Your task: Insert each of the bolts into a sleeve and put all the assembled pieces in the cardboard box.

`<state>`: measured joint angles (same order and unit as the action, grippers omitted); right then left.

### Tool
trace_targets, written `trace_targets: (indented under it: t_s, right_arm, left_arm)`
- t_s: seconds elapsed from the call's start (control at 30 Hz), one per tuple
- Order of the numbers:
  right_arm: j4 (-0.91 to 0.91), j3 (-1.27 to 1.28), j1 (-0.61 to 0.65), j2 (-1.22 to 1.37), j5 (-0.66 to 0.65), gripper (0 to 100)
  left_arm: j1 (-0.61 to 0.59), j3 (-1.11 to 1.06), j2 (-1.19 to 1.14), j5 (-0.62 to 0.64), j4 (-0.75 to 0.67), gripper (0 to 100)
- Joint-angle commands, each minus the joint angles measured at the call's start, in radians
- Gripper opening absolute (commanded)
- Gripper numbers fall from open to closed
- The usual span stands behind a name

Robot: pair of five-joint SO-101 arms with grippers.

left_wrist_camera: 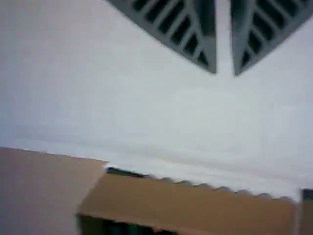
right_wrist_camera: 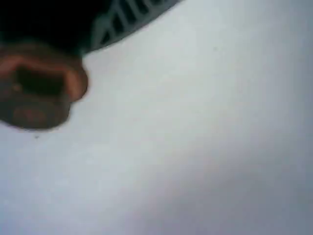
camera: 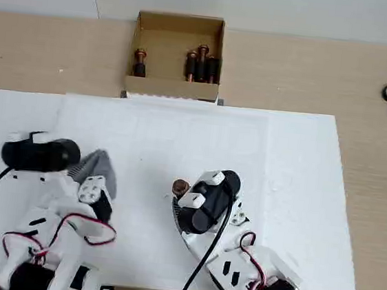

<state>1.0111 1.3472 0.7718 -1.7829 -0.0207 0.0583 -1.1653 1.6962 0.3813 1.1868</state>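
The copper-coloured bolt (camera: 180, 186) is small, rigid metal. I judge it light but smooth and round, so it could twist or roll in a loose grip, and a hold across the shank just under the head looks safest. The right gripper (camera: 182, 191) has it, jaws apparently clenched on it. It is held low over the white paper sheet (camera: 288, 169), toward the middle of the near edge of the counter (camera: 51, 47). Whether a sleeve is on it is hidden.

The left gripper (left_wrist_camera: 223, 68) hangs over the paper nearer the near left corner. Its jaws are drawn almost together on nothing, and it faces the cardboard box (camera: 172, 87) by the far edge, where four assembled pieces (camera: 200, 66) stand.
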Motion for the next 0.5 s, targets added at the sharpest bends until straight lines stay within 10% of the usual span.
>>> trace_targets:
  t_s: [0.0,0.47]
  right_arm:
    - [-0.027,-0.006,-0.033,-0.007,-0.008,0.3]
    - [-0.03,-0.008,-0.375,-0.004,0.0,0.2]
  left_arm:
    - [-0.117,-0.099,-0.003,-0.06,-0.003,1]
    - [-0.187,-0.44,-0.002,-0.282,-0.193,1]
